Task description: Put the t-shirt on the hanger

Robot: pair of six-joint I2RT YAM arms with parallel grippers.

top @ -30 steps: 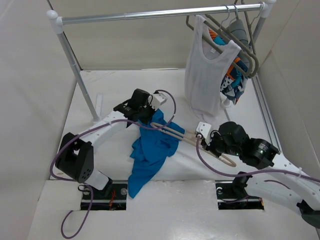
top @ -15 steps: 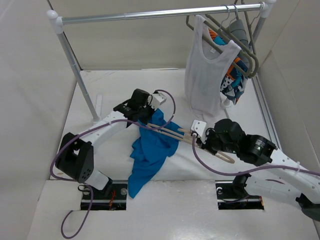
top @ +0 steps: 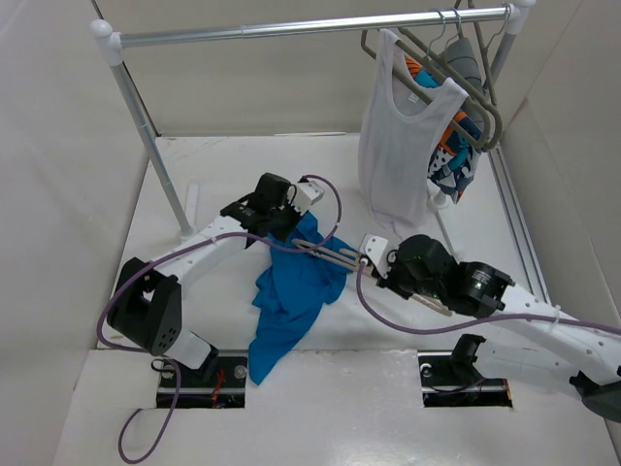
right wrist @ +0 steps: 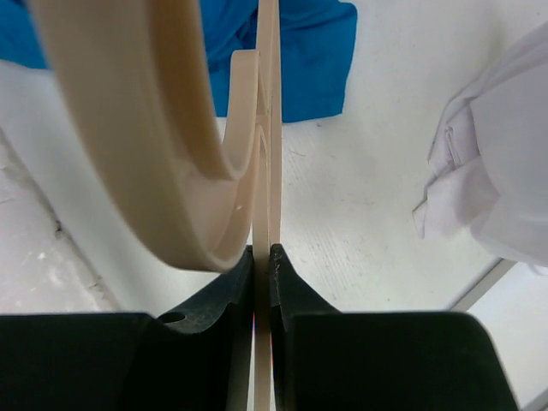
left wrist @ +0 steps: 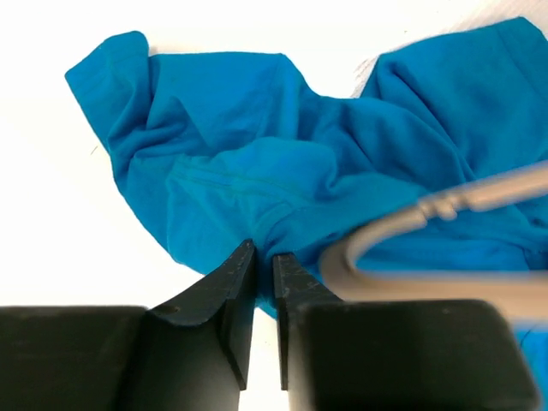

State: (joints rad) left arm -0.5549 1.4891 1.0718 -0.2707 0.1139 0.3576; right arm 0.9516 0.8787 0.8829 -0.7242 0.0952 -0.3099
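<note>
Left: the left tool (left wrist: 264,254) sits on the upper edge of the blue t-shirt (top: 291,291), jaws all but closed with a narrow slit between them, and a fold of the cloth looks pinched at the tips. This arm hasn't shifted over the last second. The t-shirt is crumpled on the white counter (top: 223,165), its lower end trailing toward the near edge, same heap as before.

Centre: this is the change. The beige hanger (top: 340,256) has been carried leftward above the counter, and its far end now reaches the shirt's edge just beside the left tool; the left wrist view shows the rounded end lying over the blue fabric. My read is that the threading step is starting and no part of the shirt is on the hanger yet.

Right: the right tool (right wrist: 262,253) is clamped tight on a thin bar of the hanger and has come left with it.

Containers: no bin or box in view. The nearest thing is the rail (top: 291,26), whose right end carries grey hangers (top: 456,73) with a white vest (top: 398,146) and a patterned garment (top: 456,155) behind it.
</note>
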